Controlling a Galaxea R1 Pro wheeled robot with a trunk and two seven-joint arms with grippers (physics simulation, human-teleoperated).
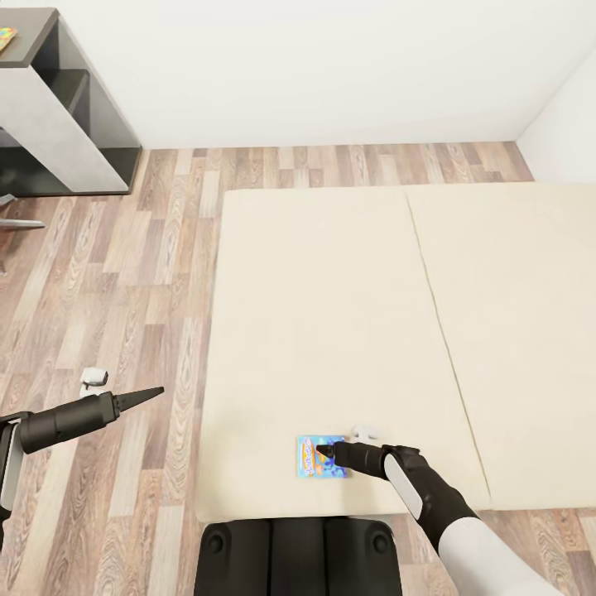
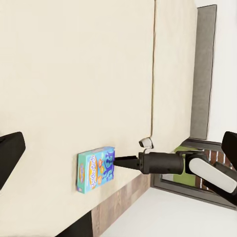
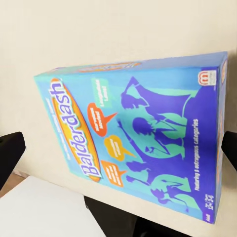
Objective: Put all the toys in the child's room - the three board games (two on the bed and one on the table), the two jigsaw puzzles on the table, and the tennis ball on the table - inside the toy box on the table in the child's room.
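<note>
A small blue "Balderdash" board game (image 1: 310, 458) lies flat on the bed (image 1: 331, 314) close to its near edge. My right gripper (image 1: 321, 451) is directly over the box and open. In the right wrist view its fingers (image 3: 10, 155) stand wide to either side of the box (image 3: 143, 128); I cannot tell whether they touch it. The left wrist view shows the same box (image 2: 95, 170) with the right gripper (image 2: 116, 160) at its end. My left gripper (image 1: 157, 391) hangs open and empty above the floor, left of the bed. The toy box and the tennis ball are out of view.
The table (image 1: 50, 108) stands at the far left against the white wall, with a sliver of something multicoloured (image 1: 7, 35) on its dark top. Wood-plank floor (image 1: 124, 273) runs between table and bed. A grey headboard (image 2: 202, 74) ends the bed. My dark base (image 1: 298, 555) meets the bed's edge.
</note>
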